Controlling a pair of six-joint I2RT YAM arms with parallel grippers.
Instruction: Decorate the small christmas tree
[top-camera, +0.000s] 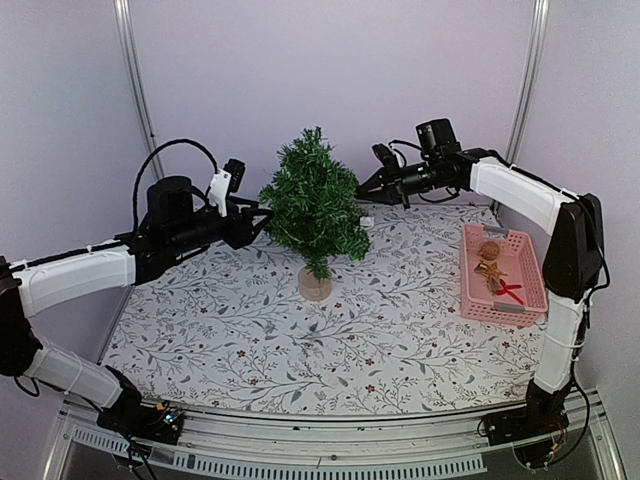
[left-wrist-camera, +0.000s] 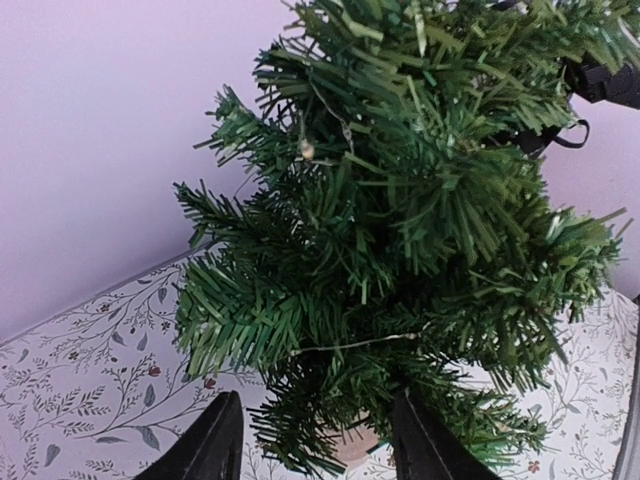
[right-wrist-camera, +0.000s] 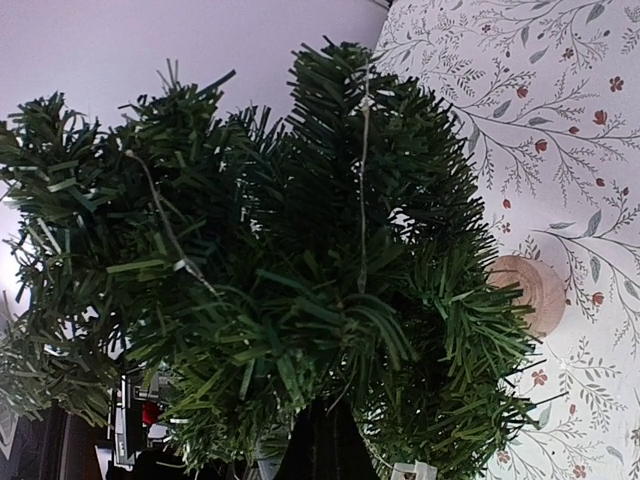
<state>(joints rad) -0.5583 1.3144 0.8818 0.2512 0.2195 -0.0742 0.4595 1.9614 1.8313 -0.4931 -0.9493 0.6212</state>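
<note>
The floral worktop (top-camera: 220, 340) carries a pink basket (top-camera: 467, 270) on its right side, with a few small ornaments (top-camera: 492, 262) inside. Farther back, near the middle, the small christmas tree (top-camera: 315, 200) stands upright on its round wooden base (top-camera: 314, 285), a thin wire (left-wrist-camera: 350, 345) strung through its branches. The left claw (top-camera: 262, 218) sits at the tree's left flank, fingers apart, partly closed around branches at mid-height. The right claw (top-camera: 363, 186), pressed shut, is buried in the upper right branches; whether it pinches the wire is unclear.
</note>
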